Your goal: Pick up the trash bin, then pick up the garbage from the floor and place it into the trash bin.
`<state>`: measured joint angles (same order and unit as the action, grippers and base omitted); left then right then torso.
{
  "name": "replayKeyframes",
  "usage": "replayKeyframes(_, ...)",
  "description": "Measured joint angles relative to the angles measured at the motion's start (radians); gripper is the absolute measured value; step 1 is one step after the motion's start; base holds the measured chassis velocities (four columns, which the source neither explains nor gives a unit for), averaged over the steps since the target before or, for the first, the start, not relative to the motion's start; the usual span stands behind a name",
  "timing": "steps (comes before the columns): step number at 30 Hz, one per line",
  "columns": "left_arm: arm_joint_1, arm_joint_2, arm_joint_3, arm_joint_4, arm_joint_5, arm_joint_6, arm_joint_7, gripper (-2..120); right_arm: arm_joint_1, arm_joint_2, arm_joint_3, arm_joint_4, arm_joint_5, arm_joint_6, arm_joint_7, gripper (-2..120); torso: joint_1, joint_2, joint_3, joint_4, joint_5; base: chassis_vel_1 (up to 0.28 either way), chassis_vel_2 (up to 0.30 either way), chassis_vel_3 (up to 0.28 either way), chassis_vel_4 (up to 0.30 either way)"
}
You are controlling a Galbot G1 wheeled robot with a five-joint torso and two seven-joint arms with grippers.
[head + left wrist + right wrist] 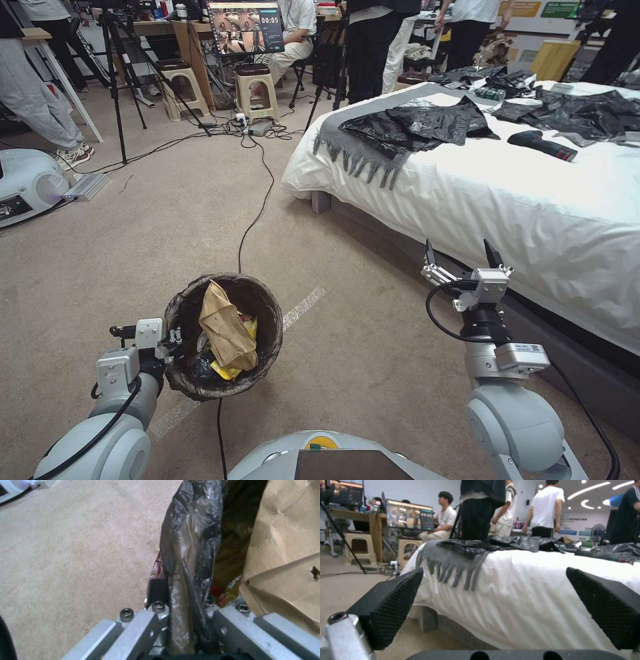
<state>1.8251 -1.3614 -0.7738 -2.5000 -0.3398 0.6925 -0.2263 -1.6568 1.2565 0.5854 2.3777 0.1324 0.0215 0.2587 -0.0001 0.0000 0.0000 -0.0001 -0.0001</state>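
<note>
Beige carpet [133, 220] underfoot, crossed by a black cable [257, 200]. At left, left gripper [175, 341] clamped on the rim of the bin [267, 333], one finger [157, 591] outside the dark liner [190, 542], the other inside. In the bin: paper bag [227, 327] upright, yellow wrappers [230, 370] beneath. At right, right gripper [465, 257] held above the carpet beside the bed [520, 200], pads [391, 602] spread wide, holding nothing. On the white bedcover: grey fringed throw [357, 150], black bags [427, 123]. Behind: stools [257, 90], tripod [117, 80], monitor [245, 27].
</note>
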Motion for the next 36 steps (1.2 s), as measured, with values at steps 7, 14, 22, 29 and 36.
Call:
replayKeyframes(7, -0.004, 0.0, -0.001, 0.0, -0.002, -0.001, 0.002, 3, -0.007, 0.011, -0.012, -0.002, -0.009, 0.005, -0.001, 100, 0.0, 0.0, 0.0, 0.0, 0.0, 0.008, 0.008, 0.006, 0.015)
replayKeyframes(14, -0.007, -0.001, -0.001, 0.0, -0.007, -0.004, 0.004, 3, -0.007, 0.019, -0.019, -0.012, -0.013, 0.004, -0.001, 100, 0.0, 0.0, 0.0, 0.0002, 0.0, 0.053, 0.049, 0.056, 0.048)
replayKeyframes(22, -0.01, 0.001, 0.001, 0.0, -0.016, -0.004, 0.005, 3, -0.012, 0.025, -0.026, -0.017, -0.021, 0.003, -0.001, 100, 0.0, 0.0, 0.0, 0.0, 0.0001, 0.079, 0.07, 0.071, 0.066)
replayKeyframes(29, -0.013, -0.002, 0.002, 0.0, -0.017, -0.004, 0.007, 3, -0.017, 0.013, -0.027, -0.006, -0.021, 0.0, 0.0, 100, 0.0, 0.0, 0.0, 0.0002, 0.0, 0.08, 0.082, 0.068, 0.072)
replayKeyframes(36, -0.013, -0.004, 0.0, 0.0, -0.017, -0.004, 0.007, 3, -0.016, 0.013, -0.032, -0.009, -0.02, 0.0, 0.001, 100, 0.0, 0.0, 0.0, 0.0001, 0.0001, 0.082, 0.076, 0.09, 0.075)
